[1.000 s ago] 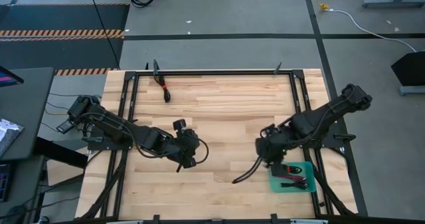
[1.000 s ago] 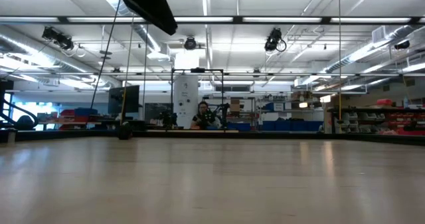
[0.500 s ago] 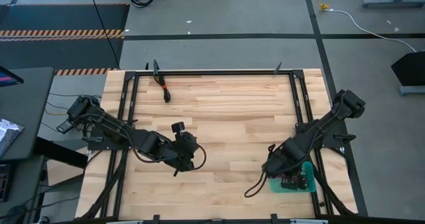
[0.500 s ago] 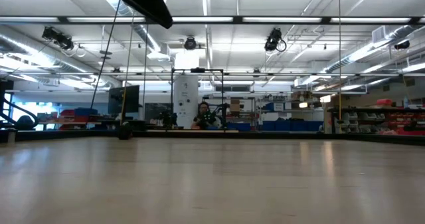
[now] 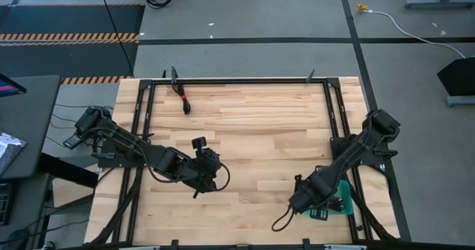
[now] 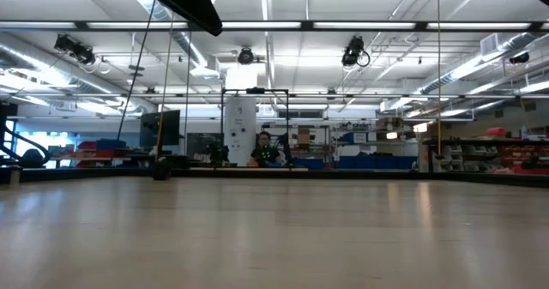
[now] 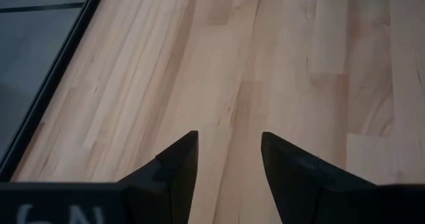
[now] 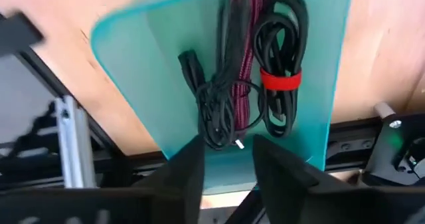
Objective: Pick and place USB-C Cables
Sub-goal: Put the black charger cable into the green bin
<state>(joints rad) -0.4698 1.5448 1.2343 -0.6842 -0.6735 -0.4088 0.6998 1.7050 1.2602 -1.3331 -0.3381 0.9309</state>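
The teal tray (image 8: 133, 44) lies at the table's near right corner (image 5: 343, 198). In it lie three USB-C cables: a loose black one (image 8: 206, 104), a maroon one (image 8: 246, 58) and a black coil with a red tie (image 8: 282, 71). My right gripper (image 8: 227, 151) hovers open over the tray's edge (image 5: 312, 204), and the loose black cable's end lies just past its fingertips. Another cable (image 5: 185, 103), black with red, lies on the wood at the far left. My left gripper (image 7: 229, 141) waits open over bare wood at the table's left middle (image 5: 211, 177).
A black metal frame (image 5: 245, 80) runs around the tabletop, with rails close beside the tray (image 8: 66, 131). Bare wood (image 5: 252, 131) stretches between the two arms. A person (image 6: 264, 147) sits far off in the room behind the table.
My right gripper has travelled toward the table's near edge and a little to the right, ending over the teal tray. The black wire loop on that arm has swung along with it.
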